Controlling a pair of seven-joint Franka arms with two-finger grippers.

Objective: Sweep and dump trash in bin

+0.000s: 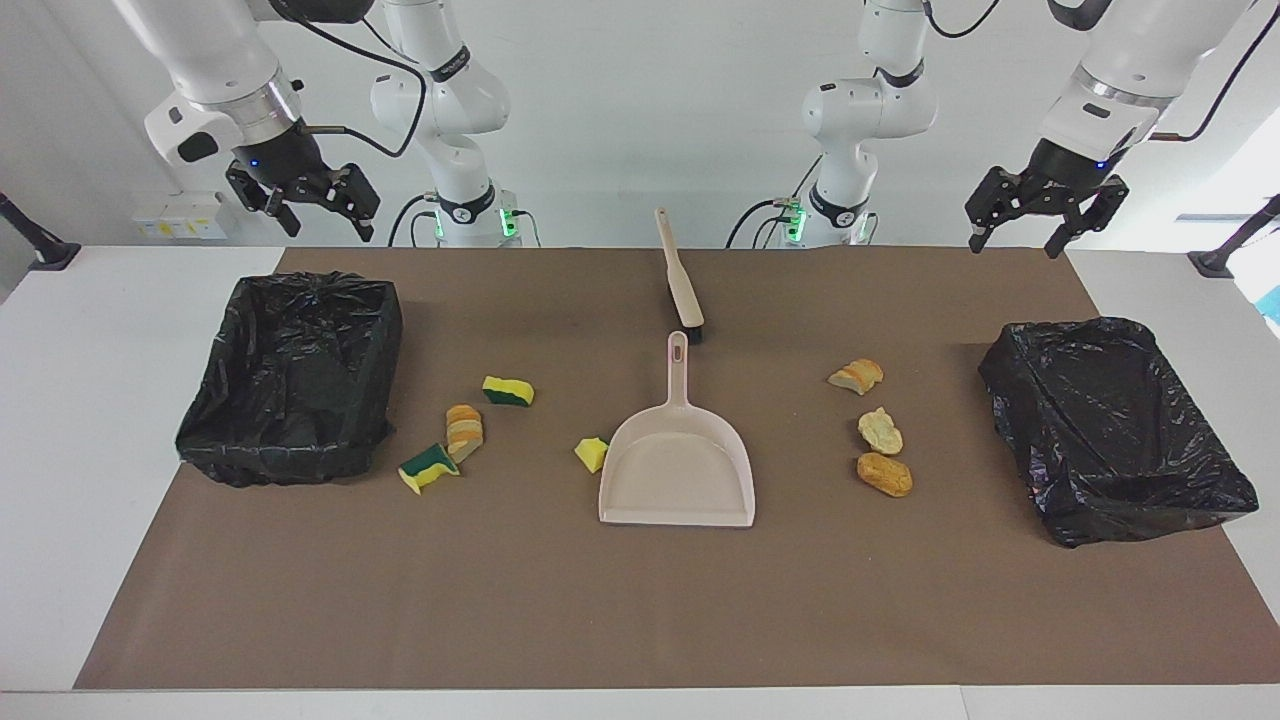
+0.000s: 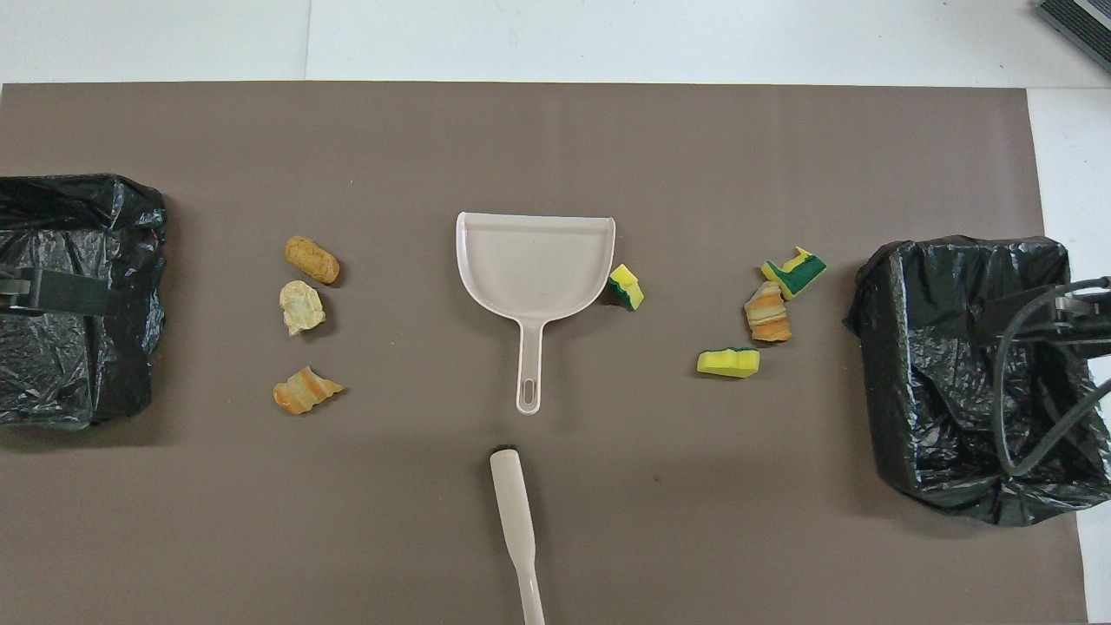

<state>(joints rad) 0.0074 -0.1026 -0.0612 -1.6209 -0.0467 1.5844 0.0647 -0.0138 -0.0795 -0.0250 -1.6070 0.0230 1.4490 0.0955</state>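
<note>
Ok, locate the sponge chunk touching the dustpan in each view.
Facing view: the sponge chunk lies against the dustpan on the side toward the right arm's end.
Overhead view: the same chunk sits at the pan's edge, right of it in the picture.
Shared landmark: the dustpan.

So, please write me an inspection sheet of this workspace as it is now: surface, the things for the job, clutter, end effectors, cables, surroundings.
Surface: brown mat on a white table.
Job's things: dustpan at the middle, empty; brush nearer to the robots than the dustpan; two bins lined with black bags, one at the right arm's end, one at the left arm's end; trash, seven scraps, on the mat, four toward the right arm's end, three toward the left arm's.
Clutter: nothing seen.
End effectors: right end effector open, raised above its bin; left end effector open, raised near its bin. Both hold nothing.
Cables: black cables along the arms.
Surroundings: white wall.
</note>
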